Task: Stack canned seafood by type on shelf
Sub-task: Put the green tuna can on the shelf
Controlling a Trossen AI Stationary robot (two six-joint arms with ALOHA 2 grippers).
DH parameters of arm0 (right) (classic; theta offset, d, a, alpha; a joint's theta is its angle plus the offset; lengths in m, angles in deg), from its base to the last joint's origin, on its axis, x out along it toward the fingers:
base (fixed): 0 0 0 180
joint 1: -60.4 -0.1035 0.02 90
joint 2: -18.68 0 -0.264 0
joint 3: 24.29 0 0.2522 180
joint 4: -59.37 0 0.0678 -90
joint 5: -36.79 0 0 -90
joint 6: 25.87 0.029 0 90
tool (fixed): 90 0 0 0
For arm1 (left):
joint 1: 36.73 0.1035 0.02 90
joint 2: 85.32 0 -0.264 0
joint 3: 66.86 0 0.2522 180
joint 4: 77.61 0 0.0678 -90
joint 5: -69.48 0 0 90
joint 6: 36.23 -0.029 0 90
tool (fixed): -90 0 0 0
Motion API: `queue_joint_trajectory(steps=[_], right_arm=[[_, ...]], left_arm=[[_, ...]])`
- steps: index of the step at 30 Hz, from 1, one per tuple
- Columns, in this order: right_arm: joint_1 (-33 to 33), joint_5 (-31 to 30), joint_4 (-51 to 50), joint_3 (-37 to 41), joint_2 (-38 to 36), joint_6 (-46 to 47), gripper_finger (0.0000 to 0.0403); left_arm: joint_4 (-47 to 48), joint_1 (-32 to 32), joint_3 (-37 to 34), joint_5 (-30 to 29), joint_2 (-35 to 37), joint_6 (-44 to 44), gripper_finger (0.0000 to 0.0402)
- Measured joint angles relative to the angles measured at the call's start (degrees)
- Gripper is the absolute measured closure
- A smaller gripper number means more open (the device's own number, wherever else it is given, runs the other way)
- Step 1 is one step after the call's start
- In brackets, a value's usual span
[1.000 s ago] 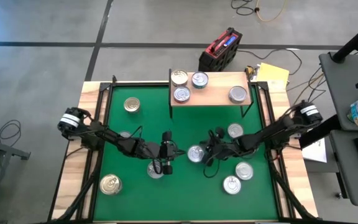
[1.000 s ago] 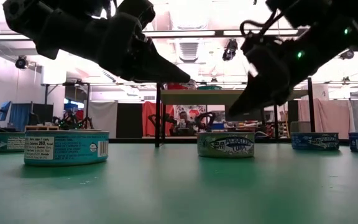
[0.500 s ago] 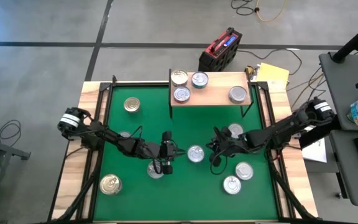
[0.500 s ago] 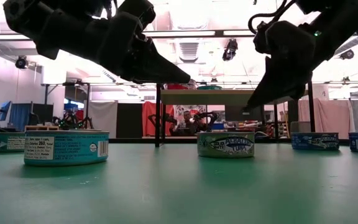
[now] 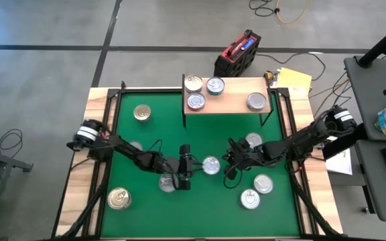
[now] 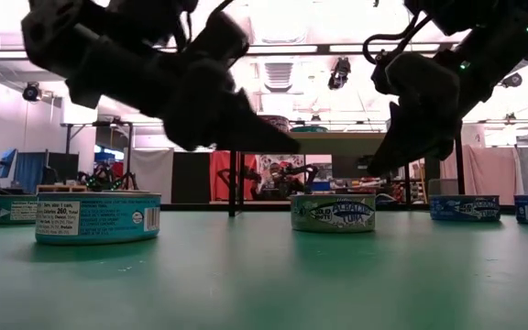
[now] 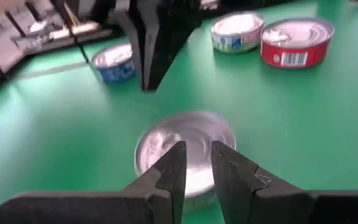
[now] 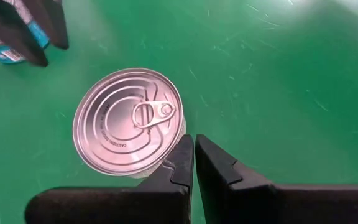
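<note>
- Near the middle of the green mat, the left gripper hangs low, its fingers parted by a narrow gap and holding nothing.
- Just beyond its tips, at about 3 o'clock in the high view, sits a silver-topped tin; the left wrist view shows that tin standing free on the mat in front of the fingers.
- At 7 o'clock from the left gripper, partly under the arm, lies another silver tin.
- The right gripper hovers at 3 o'clock of the central tin, fingers pressed together and empty; the right wrist view puts the tin just beside the fingertips.
- At 12 o'clock on the table stands the shelf, carrying four tins: a gold-topped one, two silver ones and a lone silver one.
- Loose tins on the mat: a gold one at 10 o'clock, a gold one at 7 o'clock, and two silver ones on the 4 o'clock side.
</note>
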Motion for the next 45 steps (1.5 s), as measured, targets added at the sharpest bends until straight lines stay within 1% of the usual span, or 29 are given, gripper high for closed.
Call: queue_joint_trajectory(steps=[7, 9, 12, 19, 25, 30, 34, 38, 42, 45], right_arm=[[0.00, 0.03, -0.16, 0.00, -0.02, 1.88, 0.0389], [0.00, 0.04, -0.28, 0.00, -0.02, 2.51, 0.0382], [0.02, 0.04, -0.20, 0.00, -0.02, 3.09, 0.0365], [0.05, 0.38, -0.07, 0.00, -0.04, 6.85, 0.0305], [2.07, 5.27, 0.06, 0.02, 0.19, 15.72, 0.0239], [2.67, 6.11, 0.65, 0.04, 1.16, 17.07, 0.0186], [2.69, 6.49, 1.75, 0.04, 1.69, 17.00, 0.0153], [2.80, 7.04, 1.87, 0.07, 1.88, 16.23, 0.0128], [2.95, 7.02, 1.88, 0.07, 1.57, 14.71, 0.0114], [3.03, 6.76, 2.04, 0.07, 1.35, 13.68, 0.0108]], left_arm=[[3.43, 0.00, 5.09, 0.00, -2.72, -2.90, 0.0341], [5.80, 0.00, 5.26, -0.03, -2.74, -3.11, 0.0341], [6.75, 0.00, 5.29, -0.01, -2.69, -2.53, 0.0341], [6.54, 0.00, 5.23, -0.03, -2.55, -1.60, 0.0341], [9.22, -0.02, 5.04, 0.00, -2.76, -0.79, 0.0341], [9.49, -0.11, 5.01, 1.05, -3.01, -0.51, 0.0352], [10.09, -0.11, 5.01, 1.13, -3.09, -0.38, 0.0361], [10.24, -0.11, 5.14, 1.10, -3.09, -0.92, 0.0363], [9.14, 0.06, 6.42, 1.00, -3.09, -3.36, 0.0366], [8.74, 0.87, 7.37, 1.08, -3.25, -4.95, 0.0391]])
